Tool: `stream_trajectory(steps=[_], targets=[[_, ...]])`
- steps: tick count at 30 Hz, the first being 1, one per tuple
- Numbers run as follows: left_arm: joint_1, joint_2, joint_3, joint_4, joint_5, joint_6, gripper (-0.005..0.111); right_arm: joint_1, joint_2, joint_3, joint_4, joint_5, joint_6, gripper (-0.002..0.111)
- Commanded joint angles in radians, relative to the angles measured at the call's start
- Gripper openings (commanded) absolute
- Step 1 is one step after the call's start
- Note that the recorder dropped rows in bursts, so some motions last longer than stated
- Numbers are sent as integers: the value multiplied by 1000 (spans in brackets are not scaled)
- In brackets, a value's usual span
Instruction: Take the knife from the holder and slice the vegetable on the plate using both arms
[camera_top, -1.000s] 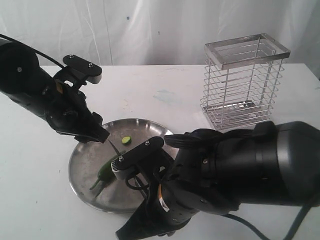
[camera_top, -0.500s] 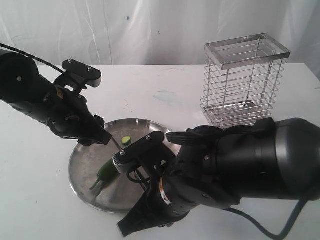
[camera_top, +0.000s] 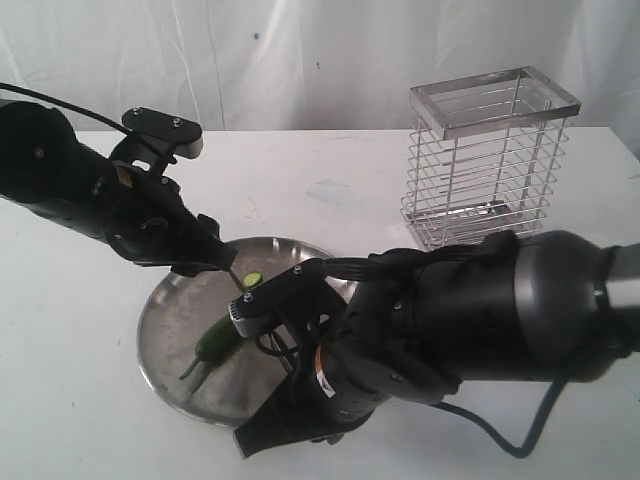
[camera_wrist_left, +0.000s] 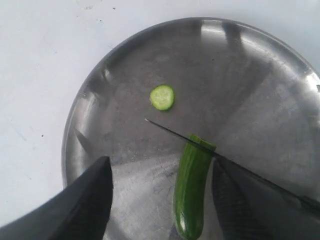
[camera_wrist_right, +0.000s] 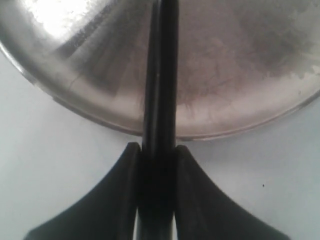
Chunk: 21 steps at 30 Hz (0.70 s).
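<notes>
Your right hand (camera_wrist_right: 156, 150) is clamped on the slim all-black kitchen knife (camera_wrist_left: 170, 131), handle pinched between its two fingers, blade reaching out over the wide, round, shiny steel plate (camera_top: 165, 330); so the knife is out of the tall silver wire-basket holder (camera_top: 490, 165), which stands far back on the right in the exterior view, well apart from the plate, nothing showing inside it; that step reads as done.

One round pale green slice (camera_wrist_left: 162, 97) lies alone on the plate, so I judge the cutting has begun; the blade sits across the cut end of the slender green cucumber (camera_wrist_left: 191, 195), which lies on the plate.

Your left hand (camera_wrist_left: 161, 162) hangs over it with fingers spread wide, the cucumber between them; one finger is clearly apart from it, the other just beside it, and I cannot tell whether that one touches.

Most of the cucumber is uncut, so more slices are left for you.

The white tabletop (camera_top: 330, 190) shows a few faint marks; a white cloth backdrop (camera_top: 300, 60) hangs behind.
</notes>
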Motion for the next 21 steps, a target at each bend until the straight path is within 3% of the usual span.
stream_trajectory(steps=[1, 21], targets=[[3, -10, 6, -12, 4, 0, 62, -4, 15, -28, -6, -16, -6, 0], [3, 59, 6, -12, 5, 0, 62, -4, 80, -38, -11, -6, -8, 0]])
